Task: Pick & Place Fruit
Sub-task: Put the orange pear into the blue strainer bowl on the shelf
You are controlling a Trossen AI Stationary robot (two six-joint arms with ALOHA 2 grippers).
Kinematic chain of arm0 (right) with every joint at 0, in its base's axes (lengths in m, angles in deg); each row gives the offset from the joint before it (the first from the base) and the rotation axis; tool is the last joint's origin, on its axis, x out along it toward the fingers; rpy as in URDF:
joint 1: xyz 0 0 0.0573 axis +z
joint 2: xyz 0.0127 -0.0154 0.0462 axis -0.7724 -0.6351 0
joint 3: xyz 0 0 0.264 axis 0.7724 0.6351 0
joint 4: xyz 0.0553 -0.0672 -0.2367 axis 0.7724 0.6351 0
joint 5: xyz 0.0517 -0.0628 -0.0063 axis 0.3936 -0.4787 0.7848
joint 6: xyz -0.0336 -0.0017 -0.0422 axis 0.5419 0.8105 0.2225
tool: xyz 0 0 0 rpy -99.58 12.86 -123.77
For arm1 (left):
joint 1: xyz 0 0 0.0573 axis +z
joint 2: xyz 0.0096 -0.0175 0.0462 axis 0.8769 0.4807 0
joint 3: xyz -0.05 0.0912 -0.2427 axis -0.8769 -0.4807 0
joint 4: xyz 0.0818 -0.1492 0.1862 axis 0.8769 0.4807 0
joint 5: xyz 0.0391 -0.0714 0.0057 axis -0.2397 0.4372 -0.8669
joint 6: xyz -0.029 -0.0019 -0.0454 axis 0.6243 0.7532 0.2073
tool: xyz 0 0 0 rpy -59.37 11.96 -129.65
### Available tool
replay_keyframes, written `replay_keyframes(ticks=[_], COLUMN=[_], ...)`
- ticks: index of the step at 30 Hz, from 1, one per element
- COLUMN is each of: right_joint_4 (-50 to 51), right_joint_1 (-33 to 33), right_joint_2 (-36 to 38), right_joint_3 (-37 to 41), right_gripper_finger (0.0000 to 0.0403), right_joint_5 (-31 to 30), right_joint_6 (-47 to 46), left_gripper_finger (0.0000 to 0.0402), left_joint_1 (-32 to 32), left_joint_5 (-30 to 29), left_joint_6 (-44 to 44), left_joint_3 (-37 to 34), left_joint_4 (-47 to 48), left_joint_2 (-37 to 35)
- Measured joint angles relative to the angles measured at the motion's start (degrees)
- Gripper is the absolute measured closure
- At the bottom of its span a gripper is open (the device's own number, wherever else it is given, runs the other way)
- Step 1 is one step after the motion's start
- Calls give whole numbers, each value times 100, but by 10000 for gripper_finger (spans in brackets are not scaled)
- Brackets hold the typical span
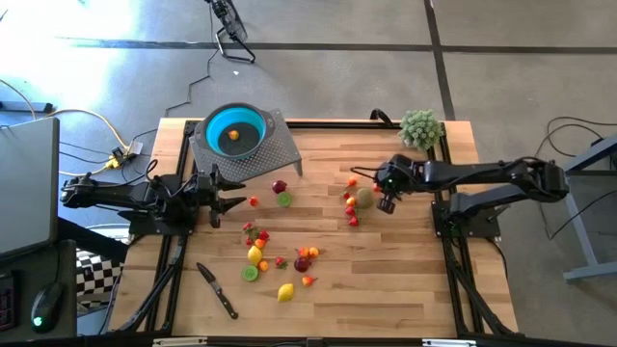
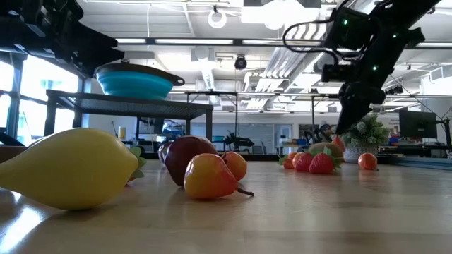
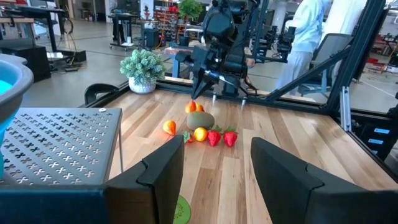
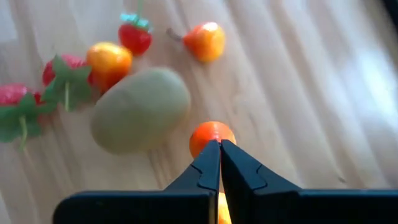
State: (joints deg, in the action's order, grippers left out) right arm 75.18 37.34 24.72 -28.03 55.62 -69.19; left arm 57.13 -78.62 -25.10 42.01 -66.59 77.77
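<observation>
My workspace is a light wooden plank table [image 1: 405, 280] edged by a black frame. Small toy fruits are lying scattered on it: one cluster [image 1: 280, 262] of red, orange, yellow and lime pieces near the middle, another cluster [image 1: 355, 200] around a tan-green kiwi beneath my right arm. A black-handled knife [image 1: 218, 290] is lying near the front edge, a perforated grey metal stand [image 1: 270, 154] is sitting at the back, and a fuzzy pale green plant ball [image 1: 421, 128] is resting in the far corner.

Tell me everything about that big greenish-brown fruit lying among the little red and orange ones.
The kiwi-like fruit is an olive-tan oval with a matte, faintly fuzzy-looking skin, whole and lying on its side on the wooden table. It is larger than its neighbours. Strawberries and a small yellow-orange fruit crowd one side; a small orange fruit sits close beside it, beyond the right gripper.
</observation>
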Motion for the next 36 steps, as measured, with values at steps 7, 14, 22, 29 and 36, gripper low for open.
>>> replay_keyframes(ticks=[7, 14, 22, 29, 36], right_joint_4=[-248, -1129, -2913, -4044, -4577], right_joint_1=[86, 203, 417, 707, 973], right_joint_2=[636, 993, 949, 947, 850], right_joint_3=[0, 0, -4, -7, -6], right_gripper_finger=[399, 399, 399, 399, 399], right_joint_5=[-494, -625, -421, -127, -129], right_joint_6=[-92, -129, 340, 477, 593], left_gripper_finger=[217, 217, 217, 217, 217], left_joint_1=[-2, -2, -2, -1, -1], left_joint_5=[0, 0, 0, 0, 0], left_joint_6=[-4, -13, -13, -9, 7], left_joint_3=[2, 2, 0, 0, 0], left_joint_4=[0, 0, 0, -7, -65], left_joint_2=[0, 0, 0, -1, -2])
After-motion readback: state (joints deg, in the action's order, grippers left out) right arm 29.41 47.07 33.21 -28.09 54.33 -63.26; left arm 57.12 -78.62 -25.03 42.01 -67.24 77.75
